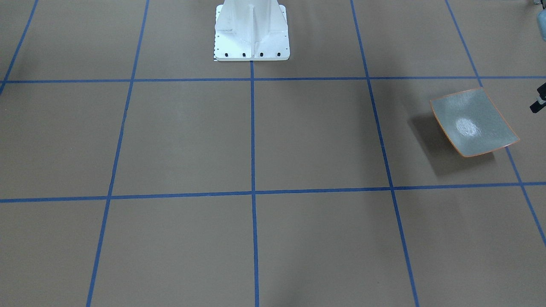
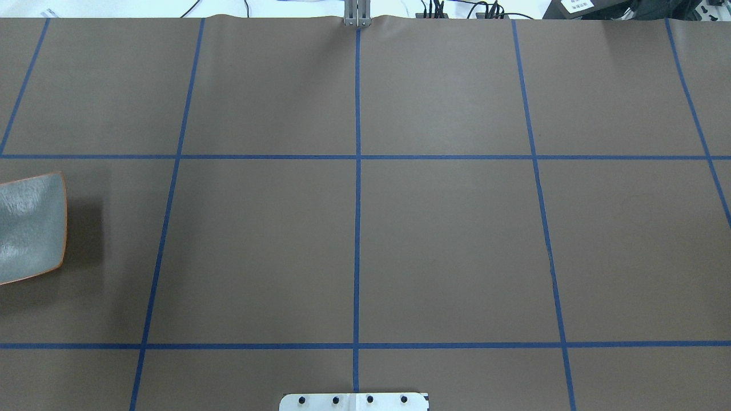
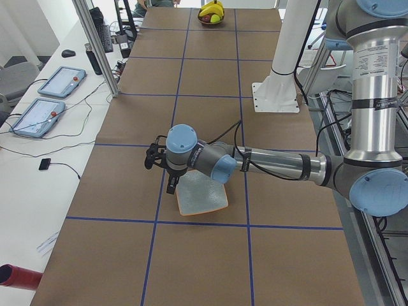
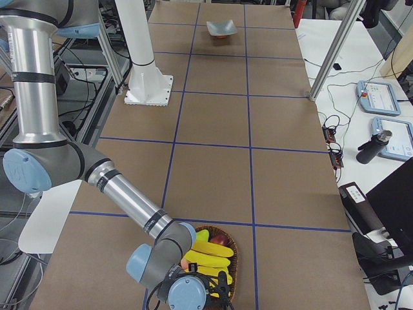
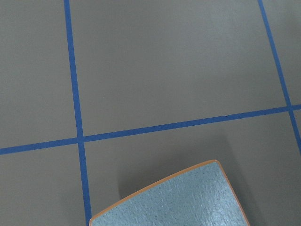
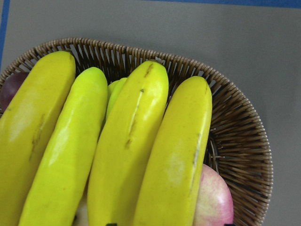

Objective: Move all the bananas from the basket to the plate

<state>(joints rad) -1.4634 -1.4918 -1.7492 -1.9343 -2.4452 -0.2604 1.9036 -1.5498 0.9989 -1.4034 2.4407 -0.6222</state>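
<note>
Right pincer (image 4: 213, 284) above basket (image 6: 244, 141) — bananas (image 6: 127, 141) beside pink apple (image 6: 214, 197) — plate (image 4: 221, 28) well apart

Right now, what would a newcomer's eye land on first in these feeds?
The bright yellow bananas, heaped in the wicker basket at the table's end on the robot's right, fill the right wrist view, with the right arm bent low over them. At the opposite end the grey-green plate lies empty, the left arm stretched out near it.
</note>
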